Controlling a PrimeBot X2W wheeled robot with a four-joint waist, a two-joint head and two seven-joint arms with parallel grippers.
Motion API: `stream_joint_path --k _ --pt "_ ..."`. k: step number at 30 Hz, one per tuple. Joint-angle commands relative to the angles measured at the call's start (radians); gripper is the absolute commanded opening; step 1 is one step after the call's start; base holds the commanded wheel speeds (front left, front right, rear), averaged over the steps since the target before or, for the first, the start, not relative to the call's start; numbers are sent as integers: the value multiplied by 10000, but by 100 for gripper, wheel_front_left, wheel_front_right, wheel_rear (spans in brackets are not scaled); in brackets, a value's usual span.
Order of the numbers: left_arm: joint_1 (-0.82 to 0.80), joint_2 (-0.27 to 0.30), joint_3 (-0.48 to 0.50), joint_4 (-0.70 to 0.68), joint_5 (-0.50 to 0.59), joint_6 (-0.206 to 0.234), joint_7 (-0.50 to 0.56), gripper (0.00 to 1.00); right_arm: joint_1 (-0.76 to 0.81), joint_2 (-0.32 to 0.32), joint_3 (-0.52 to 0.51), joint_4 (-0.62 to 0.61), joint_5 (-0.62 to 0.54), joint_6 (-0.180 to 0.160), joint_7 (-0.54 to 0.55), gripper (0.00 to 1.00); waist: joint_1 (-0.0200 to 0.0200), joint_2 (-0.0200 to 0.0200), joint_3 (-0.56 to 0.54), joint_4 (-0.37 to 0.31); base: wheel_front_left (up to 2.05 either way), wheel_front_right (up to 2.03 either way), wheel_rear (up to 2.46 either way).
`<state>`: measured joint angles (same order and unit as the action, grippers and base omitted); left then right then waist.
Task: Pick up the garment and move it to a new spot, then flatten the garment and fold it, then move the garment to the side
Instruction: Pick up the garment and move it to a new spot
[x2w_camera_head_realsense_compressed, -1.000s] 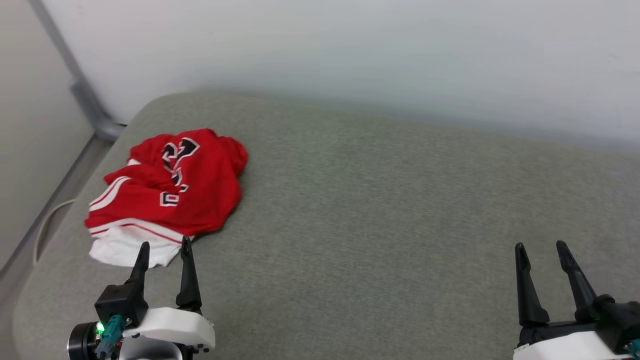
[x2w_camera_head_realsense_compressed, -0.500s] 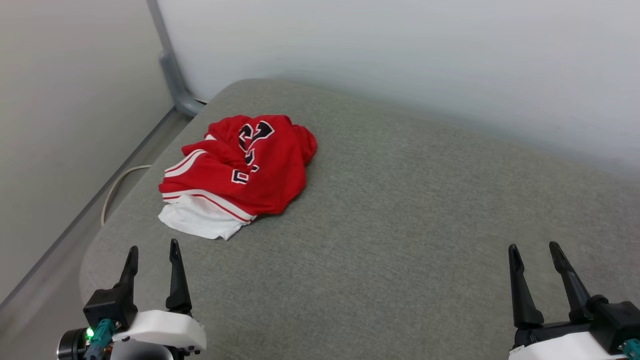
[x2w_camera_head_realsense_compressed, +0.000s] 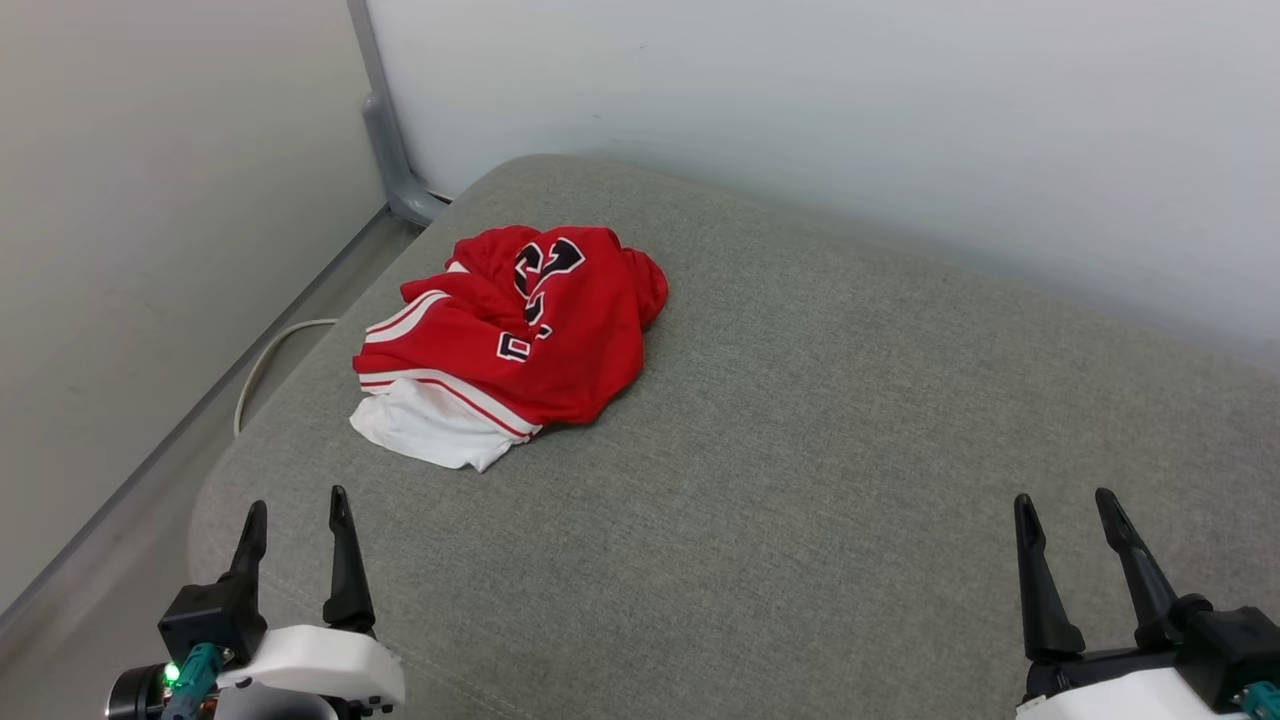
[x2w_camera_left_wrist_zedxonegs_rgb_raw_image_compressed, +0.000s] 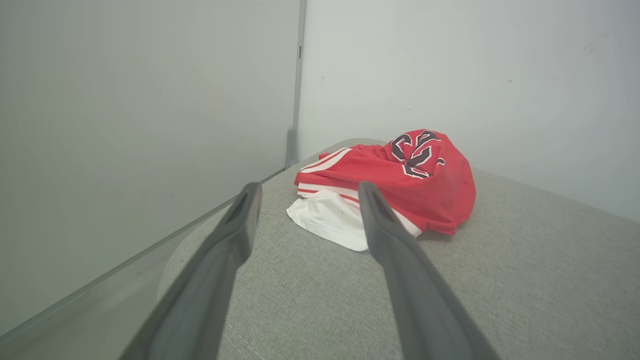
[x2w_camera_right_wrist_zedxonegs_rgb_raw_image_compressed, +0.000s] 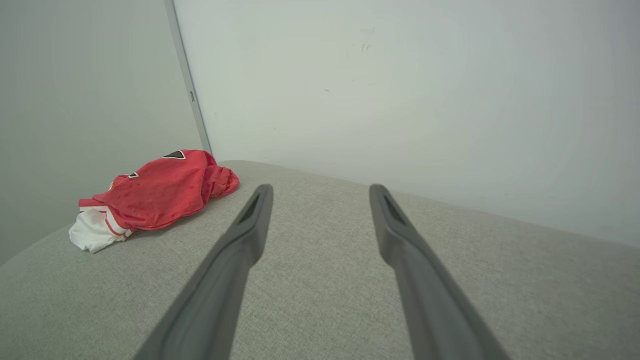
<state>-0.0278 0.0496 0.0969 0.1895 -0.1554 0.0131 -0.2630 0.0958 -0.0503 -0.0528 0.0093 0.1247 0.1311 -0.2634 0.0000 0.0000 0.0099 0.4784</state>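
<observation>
With both the left gripper (x2w_camera_head_realsense_compressed: 296, 506) and right gripper (x2w_camera_head_realsense_compressed: 1063, 508) spread empty, a shallow pinch may lift only one layer of the crumpled garment (x2w_camera_head_realsense_compressed: 520, 335)

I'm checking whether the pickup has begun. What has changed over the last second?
The robot's head view swung left, so the crumpled red jersey T-shirt with white sleeves sits nearer the picture's centre. Nothing was gripped or released. The shirt keeps its heap and place on the grey fabric cushion; the left gripper and right gripper stay open and empty, short of it.
</observation>
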Motion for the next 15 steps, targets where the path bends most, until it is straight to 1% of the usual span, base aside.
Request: stream_joint_path --k 1,5,9,11,13,15 --pt "-141 13 13 10 27 -5 -28 100 -32 2 42 8 -44 -7 -21 100 0 0 49 -51 0 0 0" --pt "-531 14 27 89 254 -211 -28 100 -214 2 129 -72 -182 -7 -21 100 0 0 232 -245 0 0 0" --pt "-1477 143 320 203 260 -603 -28 100 -444 2 174 -215 -420 -7 -21 100 0 0 611 -544 0 0 0" --pt "-2098 315 490 345 185 -826 -28 100 -569 2 195 -275 -593 -7 -21 100 0 0 860 -751 0 0 0" --pt "-2826 603 560 560 211 -1036 -28 100 -680 2 167 -375 -734 -7 -21 100 0 0 1078 -939 0 0 0" --pt "-3625 851 730 768 -38 -1179 -28 100 -849 2 131 -502 -859 -7 -23 100 0 0 1354 -1160 0 0 0"
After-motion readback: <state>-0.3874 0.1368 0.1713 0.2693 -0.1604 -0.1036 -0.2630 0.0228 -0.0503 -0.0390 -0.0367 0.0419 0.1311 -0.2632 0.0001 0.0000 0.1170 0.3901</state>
